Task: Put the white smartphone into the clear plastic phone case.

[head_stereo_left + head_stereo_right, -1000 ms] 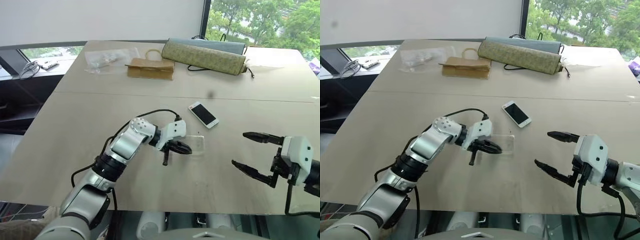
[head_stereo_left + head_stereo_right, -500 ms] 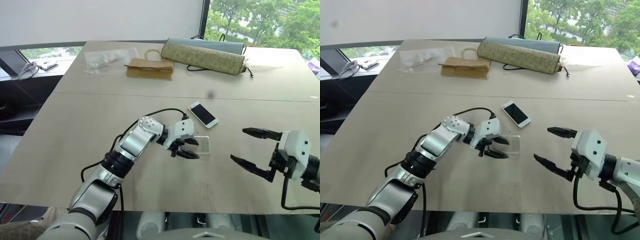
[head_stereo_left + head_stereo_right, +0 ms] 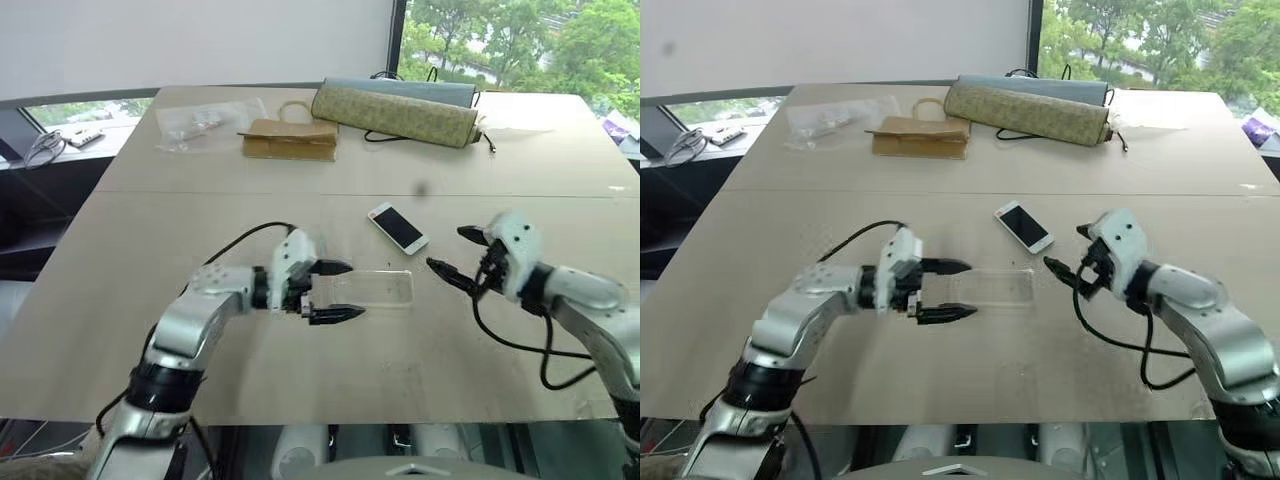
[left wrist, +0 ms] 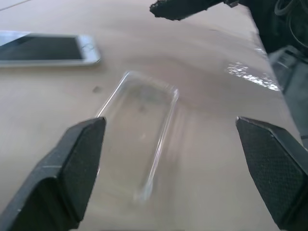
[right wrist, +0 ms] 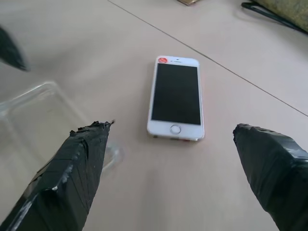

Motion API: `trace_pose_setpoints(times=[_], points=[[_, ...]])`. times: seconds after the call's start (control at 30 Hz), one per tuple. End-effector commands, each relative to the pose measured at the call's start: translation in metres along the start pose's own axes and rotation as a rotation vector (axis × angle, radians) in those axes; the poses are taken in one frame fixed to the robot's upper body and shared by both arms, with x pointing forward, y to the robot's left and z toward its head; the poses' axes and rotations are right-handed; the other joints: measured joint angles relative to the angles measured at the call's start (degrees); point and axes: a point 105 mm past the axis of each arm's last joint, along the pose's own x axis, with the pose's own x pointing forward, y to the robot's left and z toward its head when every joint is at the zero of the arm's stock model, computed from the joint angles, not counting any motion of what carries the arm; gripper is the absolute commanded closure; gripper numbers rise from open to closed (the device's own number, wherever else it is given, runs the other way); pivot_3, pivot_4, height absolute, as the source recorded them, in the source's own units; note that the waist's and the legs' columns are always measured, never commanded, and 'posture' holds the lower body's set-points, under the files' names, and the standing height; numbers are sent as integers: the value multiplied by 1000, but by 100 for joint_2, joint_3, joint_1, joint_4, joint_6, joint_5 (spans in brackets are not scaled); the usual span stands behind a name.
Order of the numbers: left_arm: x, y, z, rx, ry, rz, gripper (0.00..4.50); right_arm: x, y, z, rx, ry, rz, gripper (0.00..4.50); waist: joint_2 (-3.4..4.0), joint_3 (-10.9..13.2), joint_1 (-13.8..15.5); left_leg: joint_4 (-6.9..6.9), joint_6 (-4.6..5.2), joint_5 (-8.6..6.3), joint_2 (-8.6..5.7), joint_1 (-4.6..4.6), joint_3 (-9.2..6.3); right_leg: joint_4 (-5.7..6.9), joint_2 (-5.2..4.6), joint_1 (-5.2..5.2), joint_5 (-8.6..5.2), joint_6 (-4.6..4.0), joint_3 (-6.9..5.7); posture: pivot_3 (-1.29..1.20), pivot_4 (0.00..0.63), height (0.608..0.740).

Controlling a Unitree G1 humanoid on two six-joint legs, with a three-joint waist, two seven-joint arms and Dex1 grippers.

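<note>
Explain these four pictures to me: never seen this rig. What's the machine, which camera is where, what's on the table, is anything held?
It is a humanoid robot with two arms, each ending in a gripper of two black fingers. The two wide pictures come from a stereo camera on its head, looking down over the arms. The two close pictures come from cameras on each wrist, looking along that gripper's fingers.

On the table lie the white smartphone, screen up, and beside it the clear plastic phone case, empty. At the far edge sit a crinkled plastic bag, a brown paper bag and a rolled mat.

The left gripper is open at the case's end. The right gripper is open, pointing at the phone. Nothing is held.
</note>
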Motion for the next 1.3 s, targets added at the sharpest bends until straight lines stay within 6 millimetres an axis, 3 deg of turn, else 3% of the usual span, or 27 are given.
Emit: trace_pose_setpoints(times=[0.03, 0.27, 0.5, 0.93, 1.07, 1.23, 1.3], points=[[-18, -3, 19, 51, -88, 83, 36, 17, -4, 0, -42, 23, -42, 0, 0, 0, 17, 0, 0, 0, -1, -3, 0, 0, -2, -2, 0, 0, -1, 0, 150, 740], [-38, -16, 17, 64, -88, 154, 36, 47, -10, 0, 7, 50, -72, 0, 0, 0, -5, 0, -1, 1, -6, -10, 7, -1, -8, -9, 1, -1, 4, 0, 150, 740], [-48, -18, 21, 58, -116, 185, 36, 65, -2, -17, 27, 118, -47, 0, 1, 0, -16, 0, 0, 0, -5, -9, 6, 2, -7, -10, 1, -1, 0, 0, 150, 740], [-65, -15, 15, 105, -108, 200, 36, 74, -2, -36, 109, 194, -53, 0, -2, -5, -154, -17, 0, -1, 0, 27, 18, 12, -3, 6, -7, -17, 15, 0, 150, 740], [-67, -15, 14, 109, -116, 208, 0, 74, 3, -36, 101, 193, -16, 1546, -2, -5, -143, -35, 0, -1, -1, 47, 25, 9, -9, 15, -9, -19, 21, 0, 150, 740], [-64, -16, 6, 98, -98, 213, 0, 72, 5, -33, 41, 172, 12, 1567, -2, -5, -149, -52, 0, -2, -2, 54, 30, 3, -10, 15, -9, -18, 26, 0, 150, 740], [-63, -16, 2, 84, -88, 216, 0, 67, 2, -20, -1, 104, 31, 1567, 0, -4, -145, -58, 0, -2, -3, 53, 33, -3, -10, 15, -7, -15, 27, 0, 150, 740]])
